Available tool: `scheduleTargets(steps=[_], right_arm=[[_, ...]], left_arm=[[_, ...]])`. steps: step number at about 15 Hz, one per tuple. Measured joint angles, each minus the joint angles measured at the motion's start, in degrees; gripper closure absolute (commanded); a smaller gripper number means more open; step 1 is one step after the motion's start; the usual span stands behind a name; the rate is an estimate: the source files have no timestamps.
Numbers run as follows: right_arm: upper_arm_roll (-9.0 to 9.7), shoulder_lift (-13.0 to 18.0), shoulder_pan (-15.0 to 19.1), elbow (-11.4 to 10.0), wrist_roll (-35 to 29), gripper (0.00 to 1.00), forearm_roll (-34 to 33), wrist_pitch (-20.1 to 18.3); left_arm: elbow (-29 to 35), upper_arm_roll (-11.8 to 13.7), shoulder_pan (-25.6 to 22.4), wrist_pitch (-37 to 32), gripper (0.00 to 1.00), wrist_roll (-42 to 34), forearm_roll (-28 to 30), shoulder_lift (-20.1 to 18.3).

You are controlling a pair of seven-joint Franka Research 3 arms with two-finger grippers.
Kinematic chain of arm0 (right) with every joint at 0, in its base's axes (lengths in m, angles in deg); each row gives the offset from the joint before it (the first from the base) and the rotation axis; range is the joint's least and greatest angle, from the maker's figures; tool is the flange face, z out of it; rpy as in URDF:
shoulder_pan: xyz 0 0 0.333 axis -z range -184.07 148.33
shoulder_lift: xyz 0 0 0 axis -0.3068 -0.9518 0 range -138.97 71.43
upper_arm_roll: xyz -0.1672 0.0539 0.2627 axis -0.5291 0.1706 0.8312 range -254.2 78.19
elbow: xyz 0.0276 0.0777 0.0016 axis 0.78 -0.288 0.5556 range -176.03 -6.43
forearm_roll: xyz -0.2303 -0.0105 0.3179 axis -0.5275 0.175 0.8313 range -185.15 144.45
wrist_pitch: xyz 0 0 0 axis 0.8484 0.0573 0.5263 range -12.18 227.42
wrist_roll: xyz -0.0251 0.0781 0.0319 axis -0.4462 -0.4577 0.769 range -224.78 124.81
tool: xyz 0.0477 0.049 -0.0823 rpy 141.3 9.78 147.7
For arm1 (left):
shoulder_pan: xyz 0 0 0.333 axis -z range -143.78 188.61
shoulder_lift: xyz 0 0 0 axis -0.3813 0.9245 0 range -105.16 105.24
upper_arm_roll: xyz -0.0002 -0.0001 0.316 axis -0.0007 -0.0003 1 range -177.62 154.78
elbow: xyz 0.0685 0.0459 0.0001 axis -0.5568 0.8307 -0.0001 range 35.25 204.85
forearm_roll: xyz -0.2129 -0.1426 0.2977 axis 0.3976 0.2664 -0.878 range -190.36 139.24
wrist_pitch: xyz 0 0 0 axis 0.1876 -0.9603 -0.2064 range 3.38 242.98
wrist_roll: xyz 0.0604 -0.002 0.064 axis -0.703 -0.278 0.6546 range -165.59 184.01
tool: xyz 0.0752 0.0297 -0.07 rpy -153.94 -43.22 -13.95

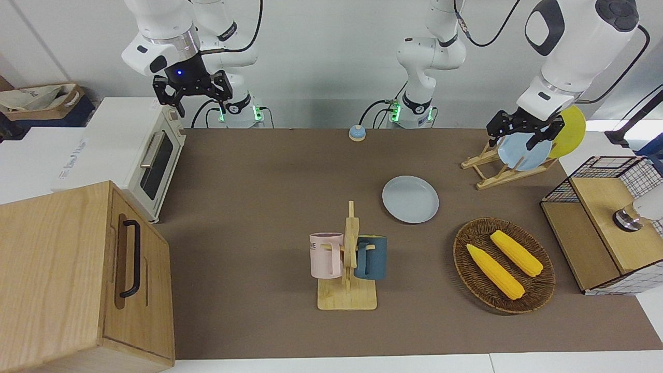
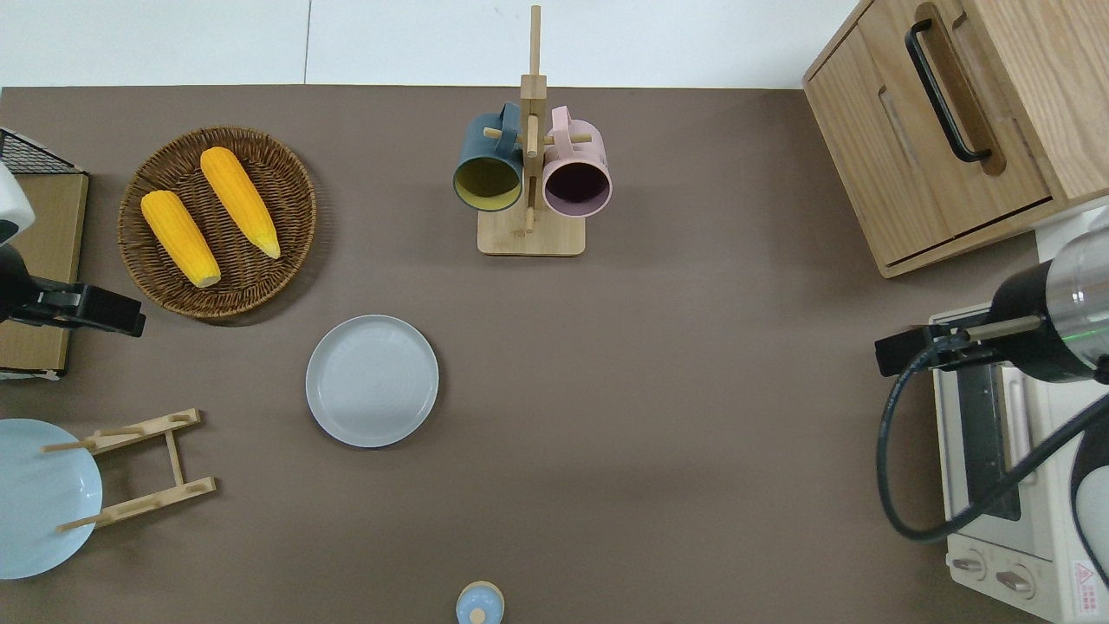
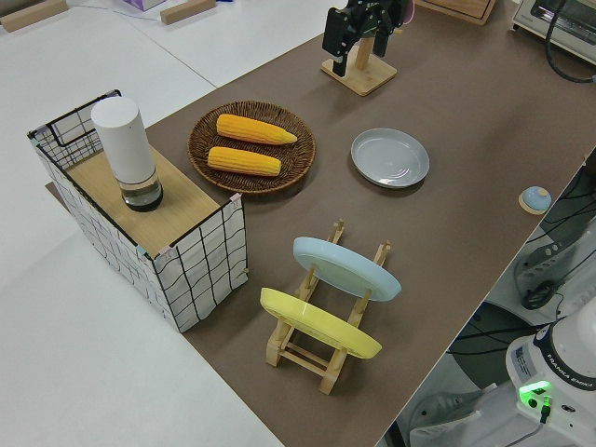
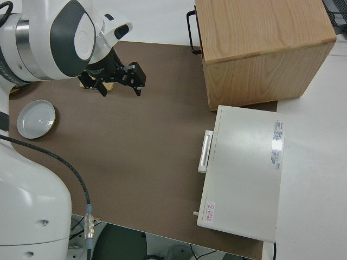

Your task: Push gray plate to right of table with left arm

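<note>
The round, shallow pale gray plate [image 2: 372, 381] lies flat on the wide, matte dark brown table [image 2: 658, 416], toward the left arm's end, with bare tabletop all around it and nothing touching it. Farther from the robots than the plate sits a round dark wicker basket [image 2: 299, 208] holding two yellow corn cobs [image 2: 208, 212], and nearer to the robots, toward the left arm's end, stands a small slatted wooden plate rack [image 1: 497, 173] with a sky-blue plate [image 1: 523, 150] and a yellow plate [image 1: 570, 124] leaning in it. The left arm's black two-finger gripper [image 1: 523, 130] hangs in the air at the left arm's end of the table, in the overhead view over the edge of the wire-mesh box with a wooden top [image 3: 140, 223], its fingers spread apart and holding nothing, well apart from the gray plate. A wooden mug stand [image 2: 530, 221] in the middle of the table, farther from the robots than the plate, carries a dark teal mug [image 2: 488, 165] and a pink mug [image 2: 576, 169]. A small blue bell [image 1: 357, 133] rests near the robots' edge. The right gripper [image 1: 194, 92] is parked, jaws open and empty, near the cream toaster oven [image 1: 150, 160] and the light wooden cabinet with a black handle [image 1: 83, 274].
</note>
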Motion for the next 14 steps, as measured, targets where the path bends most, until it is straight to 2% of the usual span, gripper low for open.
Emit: scheduleTargets(steps=[14], right_arm=[[0.00, 0.0, 0.0, 0.0, 0.0, 0.017, 0.0, 0.0]], left_arm=[[1.7, 1.1, -0.1, -3.0, 0.00, 0.7, 0.0, -0.2]])
